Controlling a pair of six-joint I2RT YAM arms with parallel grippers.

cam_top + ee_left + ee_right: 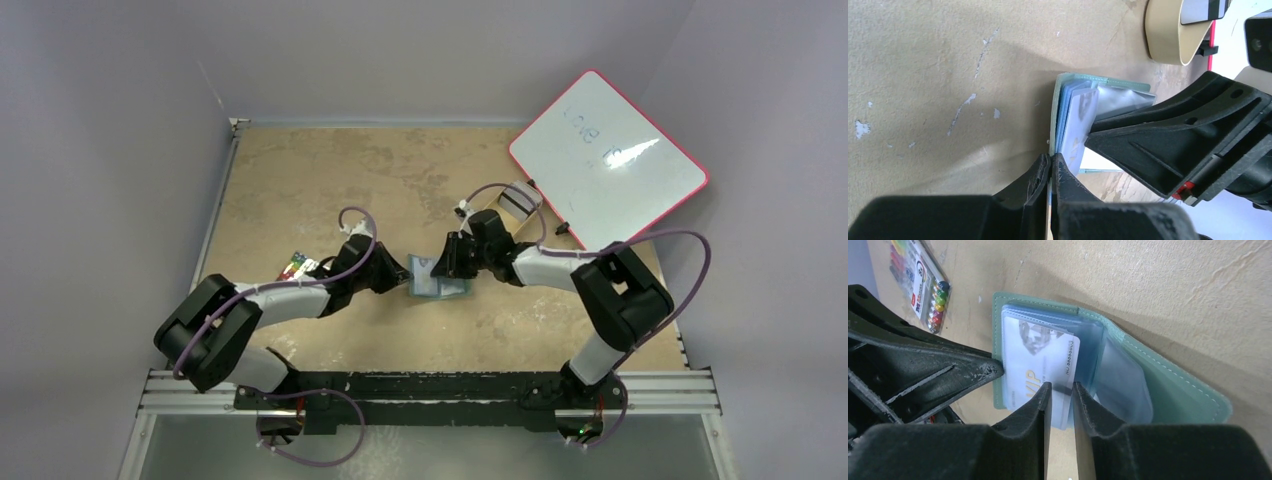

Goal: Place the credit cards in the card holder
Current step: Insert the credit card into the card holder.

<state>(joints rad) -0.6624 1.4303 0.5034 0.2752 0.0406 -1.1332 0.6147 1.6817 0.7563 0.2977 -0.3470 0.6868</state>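
Task in progress. The left gripper [1050, 167] is clenched on the edge of the open card holder [1178, 390], which lies on the desk. The right gripper [1061, 392], jaws slightly parted, bears on a white card [1033, 355] half-seated in a sleeve just ahead. A second card [1198, 10] waits in the tray [1168, 45] beyond.

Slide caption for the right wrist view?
Right gripper, jaws slightly apart, over a white VIP card partly in the open green card holder; left gripper pinches the holder's edge.

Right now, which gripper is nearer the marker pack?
Left. The left gripper pinches the card holder's edge on the marker pack's side; the right gripper reaches in from the opposite side, over a card.
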